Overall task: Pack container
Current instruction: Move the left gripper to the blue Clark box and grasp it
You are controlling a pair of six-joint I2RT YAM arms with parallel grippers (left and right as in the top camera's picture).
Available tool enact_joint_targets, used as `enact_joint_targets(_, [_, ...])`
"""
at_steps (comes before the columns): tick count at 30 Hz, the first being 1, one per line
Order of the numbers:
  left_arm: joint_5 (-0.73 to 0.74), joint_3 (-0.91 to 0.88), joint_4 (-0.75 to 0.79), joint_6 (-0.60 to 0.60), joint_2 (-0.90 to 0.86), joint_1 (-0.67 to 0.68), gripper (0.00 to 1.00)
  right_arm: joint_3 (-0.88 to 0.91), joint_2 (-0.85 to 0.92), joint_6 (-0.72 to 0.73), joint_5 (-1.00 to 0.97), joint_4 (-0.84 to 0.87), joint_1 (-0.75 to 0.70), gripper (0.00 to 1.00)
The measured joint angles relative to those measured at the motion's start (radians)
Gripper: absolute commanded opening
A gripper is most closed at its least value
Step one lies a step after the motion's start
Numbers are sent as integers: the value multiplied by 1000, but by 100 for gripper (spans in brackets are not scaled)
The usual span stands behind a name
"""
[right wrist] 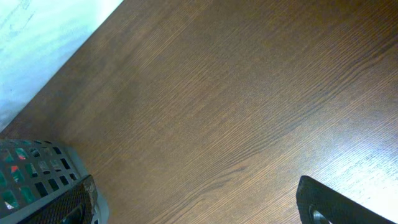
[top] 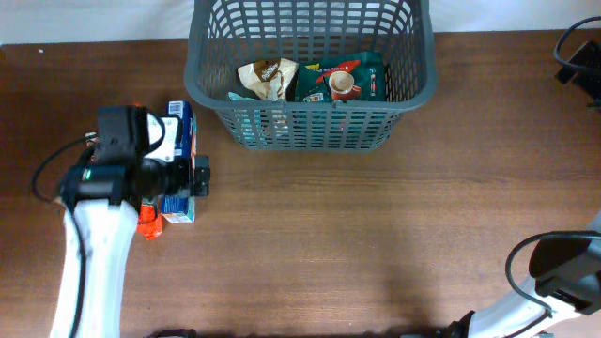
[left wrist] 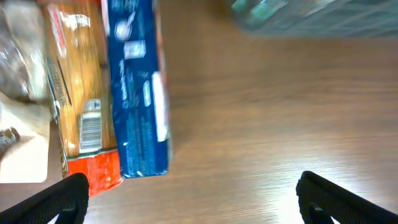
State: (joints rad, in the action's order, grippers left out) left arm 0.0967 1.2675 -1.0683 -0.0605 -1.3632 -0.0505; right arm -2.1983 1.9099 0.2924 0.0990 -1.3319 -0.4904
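Note:
The container (top: 310, 127), a dark grey lattice basket, stands at the table's far middle. Inside it lie a beige snack packet (top: 268, 77) and a green packet (top: 343, 83). My left gripper (left wrist: 189, 194) is open over bare wood, its left finger near the corner of an orange packet (left wrist: 81, 112). A blue box (left wrist: 138, 93) lies beside that packet. From overhead the left gripper (top: 200, 176) hovers over the blue box (top: 183, 120), left of the container. My right gripper (right wrist: 196, 199) is open above bare table, with a corner of the container (right wrist: 37, 177) at its left.
A pale wrapped packet (left wrist: 18, 93) lies left of the orange one. The right arm's white link (top: 563, 272) crosses the bottom right corner, and a black part (top: 580, 58) shows at the right edge. A white wall (right wrist: 43, 37) borders the table's far side.

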Motion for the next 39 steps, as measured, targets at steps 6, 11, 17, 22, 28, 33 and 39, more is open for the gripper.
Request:
enact_joint_targets(6, [-31,0,26,-68,-196,-53,99,0,0,0,0,0,0,99])
enact_joint_targets(11, [-53,0,84,-94,-317,-92,99,0,0,0,0,0,0,99])
enact_joint_targets(17, [-63,0,166,-103,-435,-101,89,0,0,0,0,0,0,99])
enact_joint_targets(22, [-68,0,187,-108,-519,-101,2,0,0,-1,0,0,0,99])
enact_joint_targets(28, [-68,38,155,-112,-527,-103,2,0,0,-1,0,0,0,99])
enact_joint_targets(33, [-105,200,57,-111,-531,-104,2,0,0,0,0,0,0,99])
enact_joint_targets(39, [-165,561,12,-143,-523,-104,2,0,0,-1,0,0,0,99])
